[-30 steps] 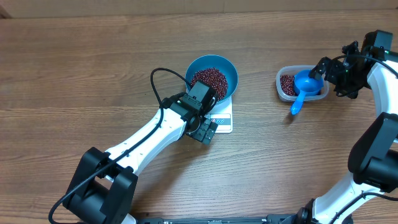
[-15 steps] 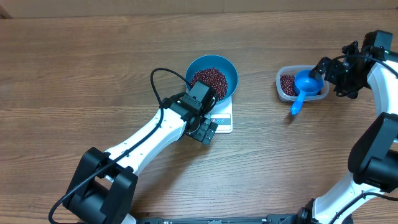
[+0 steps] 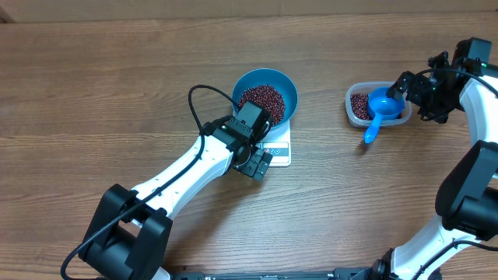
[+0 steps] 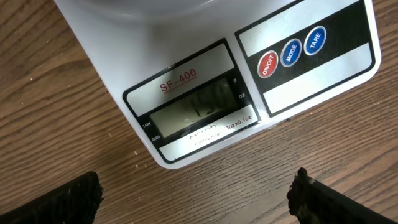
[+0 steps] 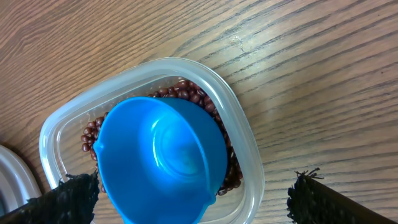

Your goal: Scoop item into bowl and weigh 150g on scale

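1. The blue bowl (image 3: pixel 286 87) stands on the white kitchen scale (image 4: pixel 155 43) near the middle of the counter (image 3: pixel 93 78), so whatever goes into it loads the platform directly.
2. The red-brown beans (image 3: pixel 262 100) lie heaped inside the bowl. More of them sit in the clear plastic tub (image 3: pixel 352 115) toward the counter's right edge.
3. The blue scoop (image 5: pixel 161 155) rests cup-up on the tub's beans, with its handle poking out over the rim toward the near edge. It looks parked there, handy for another load.
4. The left gripper (image 4: pixel 196 202) hangs over the scale's front edge with its fingers spread wide and nothing between them. Its camera looks straight down at the display (image 4: pixel 196 112), probably to check the weight, but the digits are too faint to read.
5. The left arm reaches diagonally from the near-left corner toward the middle, with the wrist tipped downward.
6. The right gripper (image 5: pixel 189 202) hovers over the tub with its fingers wide apart and empty, 1 on each side of the scoop. Its arm comes up along the right edge and the wrist is turned inward.
7. My read is that scooping has paused for a weight check, and whether beans get added or removed depends on that reading.
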Robot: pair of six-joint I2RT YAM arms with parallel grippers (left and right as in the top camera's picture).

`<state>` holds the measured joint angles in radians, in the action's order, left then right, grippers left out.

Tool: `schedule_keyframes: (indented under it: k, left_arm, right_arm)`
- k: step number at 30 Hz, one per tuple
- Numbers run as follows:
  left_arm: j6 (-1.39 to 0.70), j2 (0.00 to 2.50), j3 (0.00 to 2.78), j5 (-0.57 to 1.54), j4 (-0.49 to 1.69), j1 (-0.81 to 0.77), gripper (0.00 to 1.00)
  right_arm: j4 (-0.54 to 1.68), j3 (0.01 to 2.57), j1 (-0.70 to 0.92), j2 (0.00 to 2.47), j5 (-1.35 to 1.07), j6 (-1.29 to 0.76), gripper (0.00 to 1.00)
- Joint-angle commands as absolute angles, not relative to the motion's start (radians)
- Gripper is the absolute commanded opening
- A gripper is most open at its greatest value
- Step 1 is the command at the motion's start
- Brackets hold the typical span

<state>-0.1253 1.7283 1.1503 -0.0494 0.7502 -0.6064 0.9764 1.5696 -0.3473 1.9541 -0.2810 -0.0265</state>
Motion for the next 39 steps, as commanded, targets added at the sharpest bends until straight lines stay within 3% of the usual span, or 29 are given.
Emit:
schedule_keyframes:
  k: [1,39]
  left_arm:
    - [-0.139,1.733,1.145,-0.048,0.747,-0.603,0.99]
    - [-0.139,1.734,1.145,-0.048,0.747,-0.603,0.99]
  right_arm:
    - [0.97,1.571,-0.35,1.939,-0.278,-0.03,1.0]
    - [0.97,1.571,-0.346,1.858,-0.278,-0.03,1.0]
